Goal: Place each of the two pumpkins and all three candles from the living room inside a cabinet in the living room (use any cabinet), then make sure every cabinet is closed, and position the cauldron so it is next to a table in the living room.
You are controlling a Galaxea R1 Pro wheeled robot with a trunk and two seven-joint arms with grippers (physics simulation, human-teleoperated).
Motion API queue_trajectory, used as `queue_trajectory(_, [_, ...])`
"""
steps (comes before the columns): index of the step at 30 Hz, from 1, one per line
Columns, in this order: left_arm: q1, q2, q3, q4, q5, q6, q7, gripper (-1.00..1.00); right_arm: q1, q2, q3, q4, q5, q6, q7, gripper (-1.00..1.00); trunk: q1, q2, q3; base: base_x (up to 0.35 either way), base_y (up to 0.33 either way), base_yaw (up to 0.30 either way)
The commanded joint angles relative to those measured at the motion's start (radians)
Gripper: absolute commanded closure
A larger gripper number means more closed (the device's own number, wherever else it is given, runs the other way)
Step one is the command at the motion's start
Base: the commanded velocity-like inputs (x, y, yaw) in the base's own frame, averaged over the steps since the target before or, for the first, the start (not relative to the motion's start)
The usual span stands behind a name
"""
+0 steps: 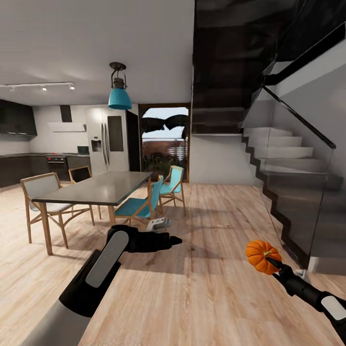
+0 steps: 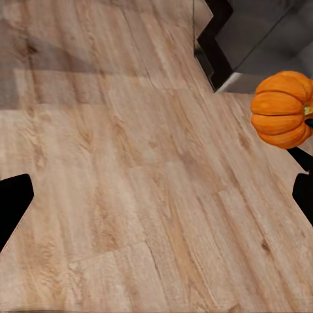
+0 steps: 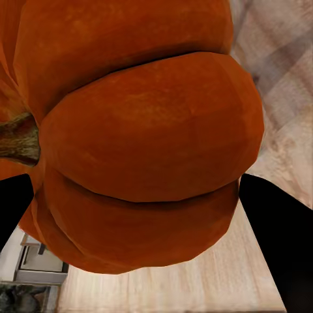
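In the head view the right gripper (image 1: pixel 269 262) is in plain view at the pumpkin's lower right, with one dark finger showing against the orange skin and the other below it. The right wrist view is giving what the head view cannot: the pumpkin (image 3: pixel 140 140) is sitting very close to the camera, its brown stem (image 3: pixel 19 138) is pointing sideways, and the two black fingers (image 3: pixel 277 241) are pressing on it from both sides — they are clamped on it. The pumpkin is hanging in the air above the wooden floor (image 1: pixel 206 288), near the foot of the staircase (image 1: pixel 288 192).

The left gripper (image 1: pixel 174 239) is pointing to the right, and from the head I cannot tell how its fingers are standing. In the left wrist view the fingers (image 2: pixel 13 205) are showing only as dark tips at the two edges, wide apart, with nothing between them but floor; the same pumpkin (image 2: pixel 280 109) is appearing there, cut off at the edge.

Farther back a dining surface (image 1: pixel 103 187) with chairs (image 1: pixel 144 202) is standing — the kitchen behind it is small and hard to read.
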Motion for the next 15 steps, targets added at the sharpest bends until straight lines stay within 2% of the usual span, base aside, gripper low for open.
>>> queue_trajectory(1, [-0.001,0.000,0.000,0.000,0.010,0.001,0.010,-1.00,-0.001,0.000,-0.007,-0.001,-0.011,0.010,0.001,1.00,0.000,-0.001,0.000,0.000,0.128,0.269])
queue_trajectory(6, [-0.001,0.004,0.014,0.004,0.010,0.001,0.008,-1.00,-0.001,0.000,-0.007,-0.001,-0.012,0.010,0.000,1.00,0.000,-0.001,0.003,0.084,0.161,0.269])
queue_trajectory(11, [-0.001,0.007,0.125,0.047,0.011,0.001,0.005,-1.00,-0.001,0.004,-0.006,-0.001,-0.011,0.010,-0.003,1.00,0.000,-0.001,0.006,0.258,0.169,0.269])
queue_trajectory(13, [-0.001,0.007,0.157,0.080,0.011,0.001,0.002,-1.00,-0.001,0.007,-0.003,-0.001,-0.010,0.010,-0.004,1.00,0.000,-0.001,0.007,0.306,0.106,0.269])
queue_trajectory(15, [-0.001,0.007,0.171,0.106,0.011,0.001,-0.001,-1.00,-0.001,0.009,0.000,-0.001,-0.010,0.010,-0.005,1.00,0.000,-0.001,0.009,0.317,0.065,0.269])
